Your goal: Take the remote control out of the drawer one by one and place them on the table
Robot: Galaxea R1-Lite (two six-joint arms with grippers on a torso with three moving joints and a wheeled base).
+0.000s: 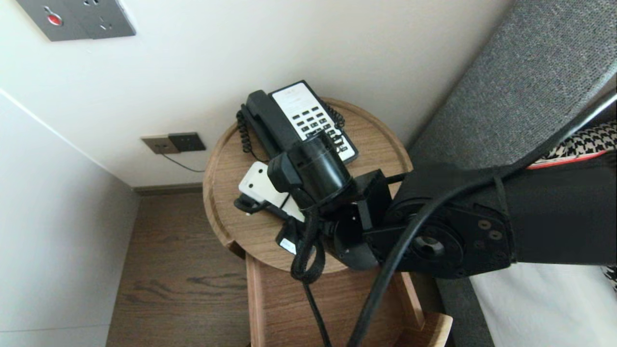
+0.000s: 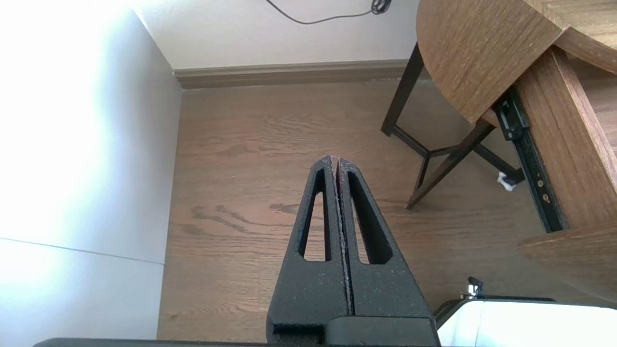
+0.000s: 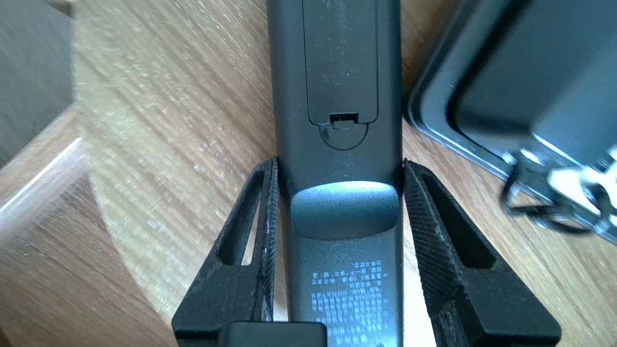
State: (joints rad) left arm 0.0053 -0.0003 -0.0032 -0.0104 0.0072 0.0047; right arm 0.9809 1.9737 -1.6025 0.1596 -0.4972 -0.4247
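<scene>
The right gripper (image 3: 337, 164) is over the round wooden table (image 1: 231, 226). Its two fingers (image 3: 436, 226) are clamped on a dark remote (image 3: 337, 72), one finger on each long side. The remote shows its back to the wrist camera, with the battery cover and some small print. It points away from the gripper, above the table top and near the table's rim. I cannot tell if it touches the wood or hangs just over it. Just beside the remote there is a dark thing with a shiny edge (image 3: 506, 72), too blurred to name.

In the head view the right arm (image 1: 482, 212) comes in from the right and hides the gripper itself. A black and white telephone (image 1: 301, 120) stands at the far side of the table, near the wall. A white part of the arm shows beside the telephone. Under the table top a drawer (image 1: 279, 308) is pulled out.

The left gripper (image 2: 335, 159) is parked low beside the table, over the wooden floor (image 2: 241, 193). Its fingers are pressed together and hold nothing.
</scene>
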